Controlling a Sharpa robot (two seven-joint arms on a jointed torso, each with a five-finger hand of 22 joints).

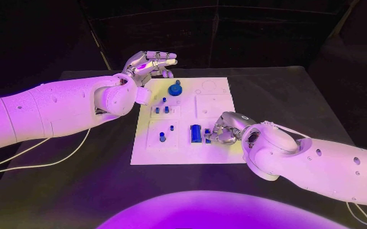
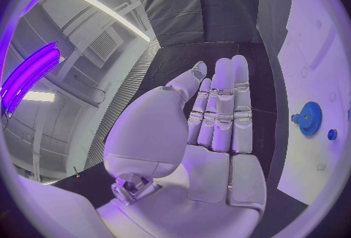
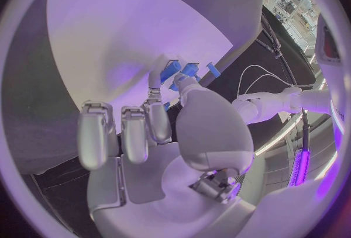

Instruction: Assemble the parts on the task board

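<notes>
The white task board (image 1: 187,149) lies mid-table. A blue gear (image 1: 175,88) stands at its far left, with small blue pegs (image 1: 162,109) nearer and two more (image 1: 162,136) at the near left. A blue cylinder (image 1: 195,133) stands in the near middle. My right hand (image 1: 223,128) is over the board beside that cylinder; its thumb and a finger pinch a small blue part (image 3: 183,70). My left hand (image 1: 153,62) hovers off the far left corner, fingers straight, holding nothing. Past the left hand (image 2: 216,115), the left wrist view shows the gear (image 2: 310,118) and the board (image 2: 307,62).
The black table (image 1: 290,96) runs round the board on all sides. A white cable (image 1: 46,163) trails over the table at the near left. Recessed square outlines (image 1: 214,104) mark the board's far right part.
</notes>
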